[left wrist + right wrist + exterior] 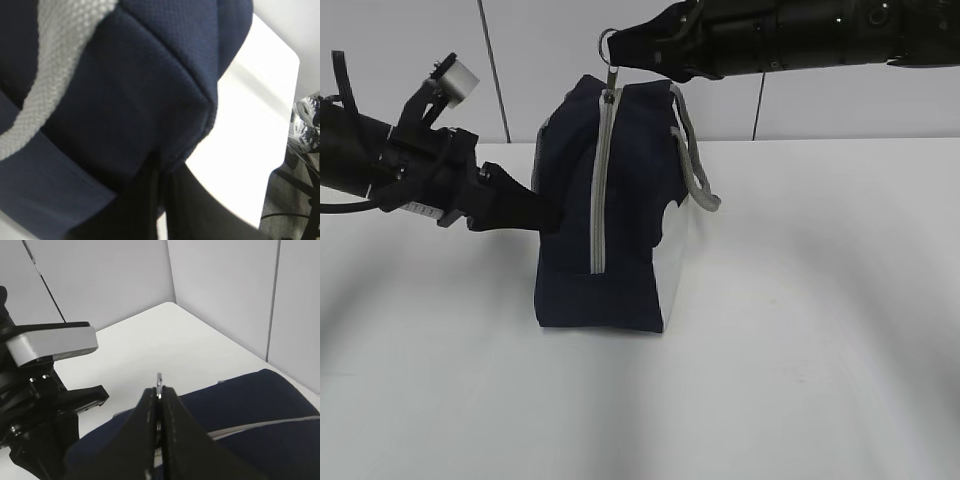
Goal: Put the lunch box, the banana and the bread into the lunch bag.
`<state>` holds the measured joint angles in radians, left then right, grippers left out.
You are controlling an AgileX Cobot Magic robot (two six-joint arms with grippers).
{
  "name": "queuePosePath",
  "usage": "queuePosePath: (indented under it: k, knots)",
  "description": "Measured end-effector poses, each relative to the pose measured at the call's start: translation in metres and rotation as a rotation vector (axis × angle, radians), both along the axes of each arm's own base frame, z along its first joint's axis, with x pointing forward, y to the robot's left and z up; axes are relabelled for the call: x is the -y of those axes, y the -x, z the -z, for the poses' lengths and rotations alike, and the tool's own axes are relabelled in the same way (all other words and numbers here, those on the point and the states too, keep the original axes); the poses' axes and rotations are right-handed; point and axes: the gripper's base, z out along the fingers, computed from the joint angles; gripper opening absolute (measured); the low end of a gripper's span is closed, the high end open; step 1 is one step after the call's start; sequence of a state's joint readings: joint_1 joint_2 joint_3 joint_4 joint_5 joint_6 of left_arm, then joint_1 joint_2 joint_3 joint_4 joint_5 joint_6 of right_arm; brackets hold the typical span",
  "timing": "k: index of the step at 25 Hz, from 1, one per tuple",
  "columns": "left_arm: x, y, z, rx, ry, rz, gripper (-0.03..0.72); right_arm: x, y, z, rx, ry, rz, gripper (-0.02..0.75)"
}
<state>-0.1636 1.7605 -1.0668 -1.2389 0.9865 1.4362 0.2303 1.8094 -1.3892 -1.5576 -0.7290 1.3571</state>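
The right gripper (617,52) has its fingers pressed together on the metal ring pull (607,40) of the grey zipper (601,180), right at the top edge of the lunch bag (610,215); in the right wrist view the two black fingers (172,440) meet flat against each other with a thin sliver of the metal pull (159,382) standing up between their tips. The left gripper (548,213) pinches the navy fabric on the bag's left side about halfway up, its fingers (187,210) nearly closed with a fold of cloth caught between them. The bag stands upright near the middle of the white table (800,350), the closed zipper running down the end that faces the exterior camera, a grey webbing handle (695,160) hanging over its right side beside a white panel (673,265). The left wrist view shows another grey webbing handle (45,80) crossing the dark cloth. The tabletop is plain and glossy with soft shadows. Behind it are pale grey wall panels (840,105) split by thin dark seams, meeting in a corner in the right wrist view. Past the table's edge, grey floor (285,200) shows.
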Motion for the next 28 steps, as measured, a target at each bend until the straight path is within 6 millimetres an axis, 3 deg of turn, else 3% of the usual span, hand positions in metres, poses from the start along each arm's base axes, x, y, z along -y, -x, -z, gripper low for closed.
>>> queuePosePath:
  k: [17,28]
  knots:
    - [-0.001,0.006,0.001,-0.047,-0.022,0.052,0.003,-0.012,-0.046,0.001,-0.103,-0.009,-0.067,-0.016]
    - [-0.001,0.008,0.002,-0.066,-0.029,0.063,0.003,0.0,-0.062,0.006,-0.145,-0.02,-0.024,-0.016]
